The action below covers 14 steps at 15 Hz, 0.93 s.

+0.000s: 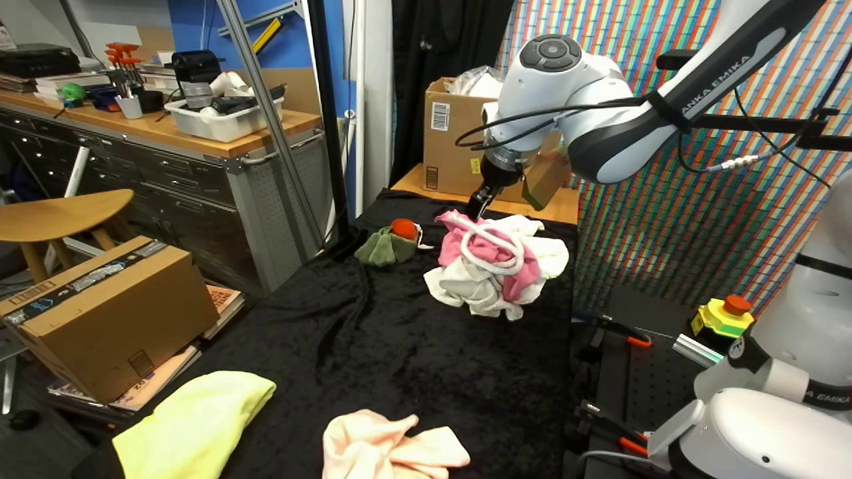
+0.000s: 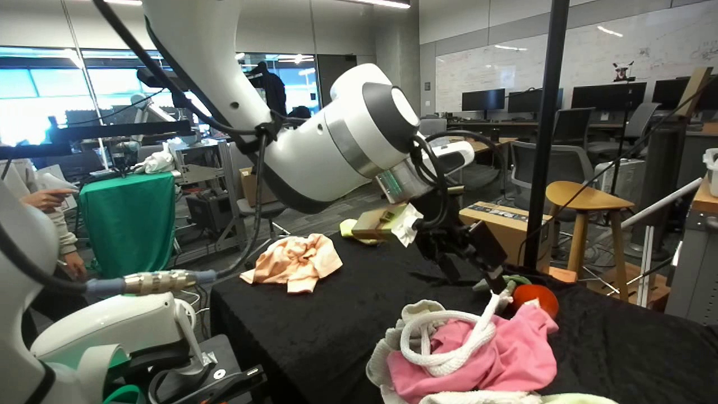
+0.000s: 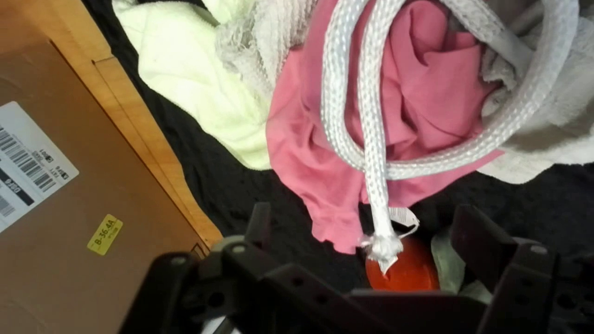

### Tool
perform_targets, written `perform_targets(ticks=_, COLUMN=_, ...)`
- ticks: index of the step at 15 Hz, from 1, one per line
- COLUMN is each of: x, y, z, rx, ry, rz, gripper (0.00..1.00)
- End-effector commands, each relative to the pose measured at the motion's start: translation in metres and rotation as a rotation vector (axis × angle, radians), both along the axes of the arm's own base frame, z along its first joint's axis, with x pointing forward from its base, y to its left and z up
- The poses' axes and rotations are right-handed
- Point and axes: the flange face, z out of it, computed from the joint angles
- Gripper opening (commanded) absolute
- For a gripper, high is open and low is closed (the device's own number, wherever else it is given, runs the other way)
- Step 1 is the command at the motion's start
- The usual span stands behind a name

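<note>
My gripper [image 3: 362,208] is open, with its fingers wide apart. In the wrist view the frayed end of a white braided rope [image 3: 377,185] shows between them. I cannot tell if a finger touches it. The rope lies coiled on a crumpled pink cloth [image 3: 297,157]. Below are a grey-white cloth [image 1: 472,286] and a pale yellow cloth [image 3: 185,83]. In both exterior views the gripper [image 1: 478,206] [image 2: 474,278] is low over the pile's edge. Beside the pile lie a red-orange round object [image 1: 404,228] with a white tag and a green item [image 1: 385,249], partly hidden in the wrist view.
A black cloth [image 1: 426,359] covers the table. A peach cloth [image 1: 379,446] and a yellow cloth [image 1: 200,412] lie at the end far from the gripper. A cardboard box [image 1: 459,133] stands close behind the gripper on a wooden surface. A black pole [image 2: 544,140] rises beside the table.
</note>
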Motion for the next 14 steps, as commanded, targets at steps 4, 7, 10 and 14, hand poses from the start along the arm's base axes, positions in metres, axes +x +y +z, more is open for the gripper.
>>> perform_targets(ticks=4, x=0.031, y=0.020, z=0.037, rx=0.028, ry=-0.024, rz=0.065, gripper=1.00)
perform_targets(ticks=7, x=0.066, y=0.034, z=0.046, rx=0.077, ry=-0.023, rz=0.081, gripper=1.00)
perform_targets(ticks=10, x=0.108, y=0.050, z=0.048, rx=0.159, ry=-0.017, rz=0.078, gripper=1.00)
perform_targets(ticks=14, x=0.153, y=0.059, z=0.045, rx=0.273, ry=0.012, rz=0.088, gripper=1.00)
